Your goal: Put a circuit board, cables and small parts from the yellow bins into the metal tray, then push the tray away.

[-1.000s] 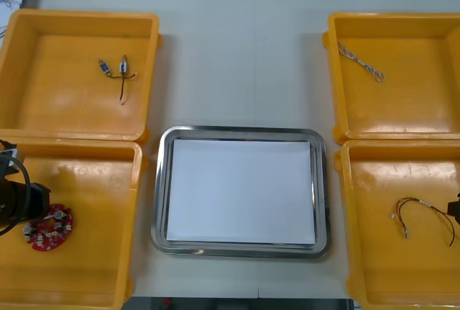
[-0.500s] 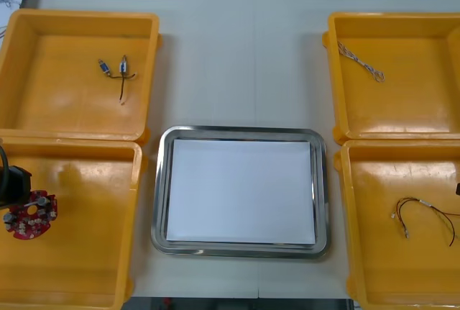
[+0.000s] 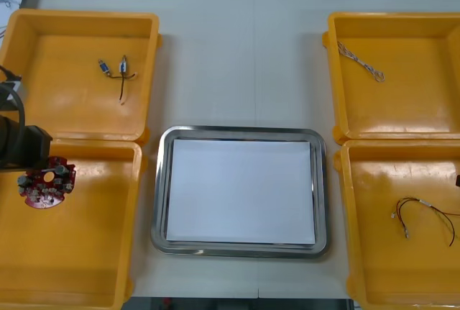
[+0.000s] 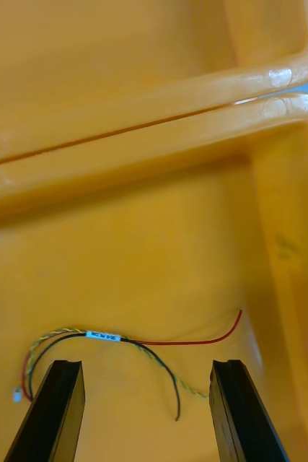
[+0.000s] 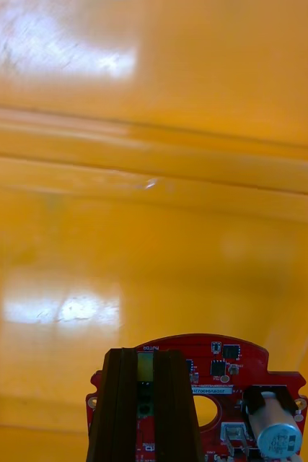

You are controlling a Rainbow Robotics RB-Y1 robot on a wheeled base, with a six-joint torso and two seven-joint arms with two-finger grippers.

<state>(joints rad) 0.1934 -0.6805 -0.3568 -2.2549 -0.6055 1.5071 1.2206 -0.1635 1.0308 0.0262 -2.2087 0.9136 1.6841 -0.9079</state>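
The left gripper (image 5: 145, 355) is closed tight on a small yellow piece of the round red circuit board (image 3: 47, 183), holding it over the near left yellow bin (image 3: 86, 267). The right gripper (image 4: 146, 372) hangs wide open, empty, above the red and yellow cable (image 4: 110, 336) in the near right bin (image 3: 381, 252). The metal tray (image 3: 237, 133) sits between them on the bench (image 3: 237, 58).

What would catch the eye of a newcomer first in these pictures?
The round red circuit board, held by the shut left gripper over the near left yellow bin. Then the shiny metal tray, white inside, between the bins. The open right gripper hangs over a red, yellow and black cable in the near right bin.
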